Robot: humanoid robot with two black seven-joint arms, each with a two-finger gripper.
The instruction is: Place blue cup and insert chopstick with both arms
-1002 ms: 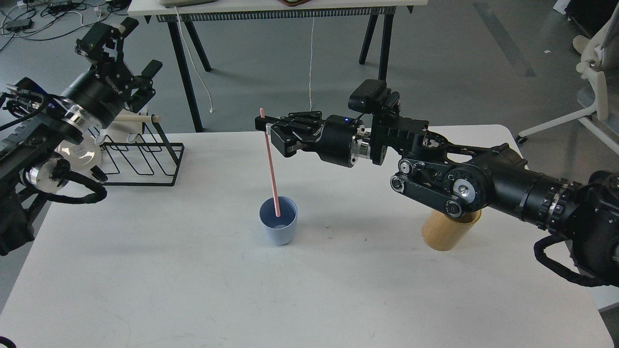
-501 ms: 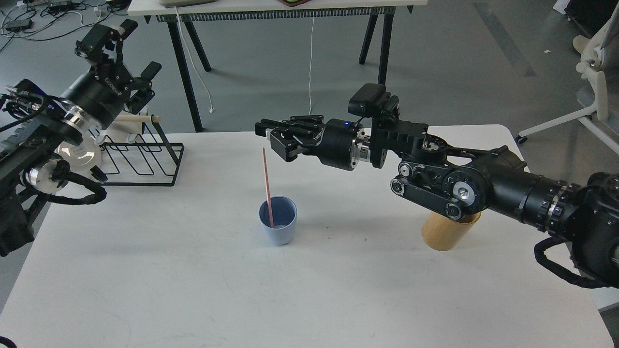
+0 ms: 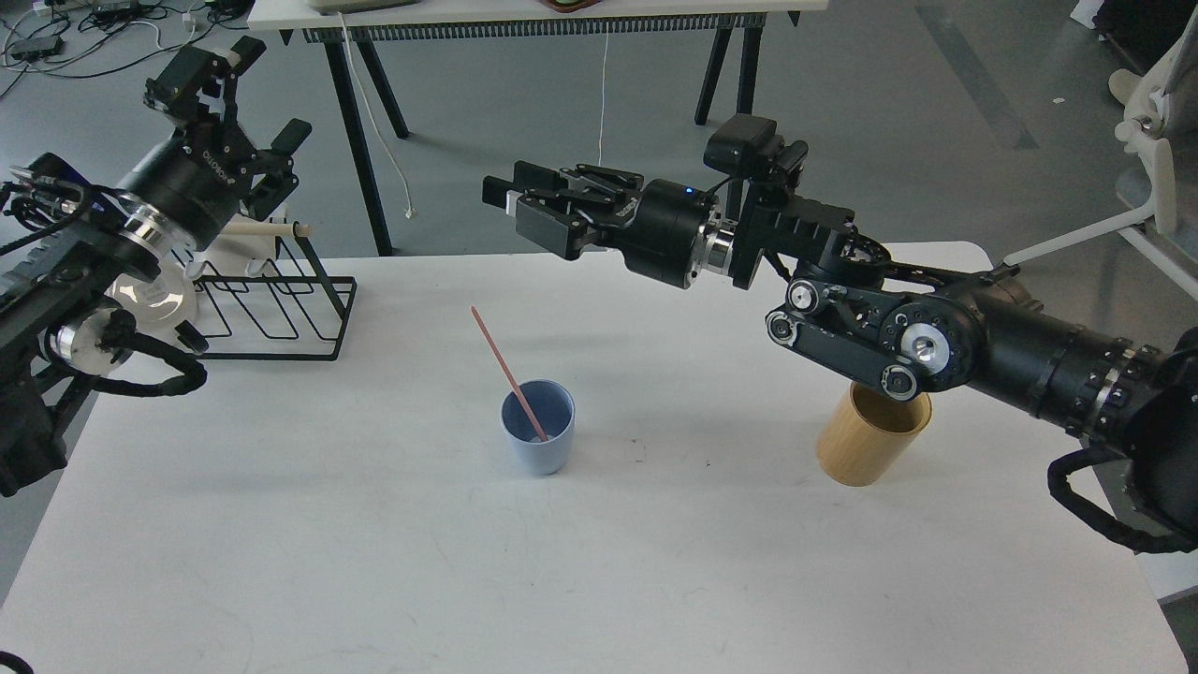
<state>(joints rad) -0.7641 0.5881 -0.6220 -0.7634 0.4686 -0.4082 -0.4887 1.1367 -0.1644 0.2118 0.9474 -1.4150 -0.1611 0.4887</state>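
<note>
A smooth grey floor (image 3: 524, 112) fills the upper frame. At top centre stands a white-topped table on black splayed legs (image 3: 360, 103), a white cord (image 3: 602, 122) hanging beneath. Tangled black cables (image 3: 56, 37) lie upper left; a white office chair (image 3: 1146, 168) sits far right.

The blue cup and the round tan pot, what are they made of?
The blue cup looks like matte plastic or glazed clay: smooth, even pale blue, no shine. The tan pot looks like wood or bamboo: warm yellow-brown with faint grain, unpainted.
</note>
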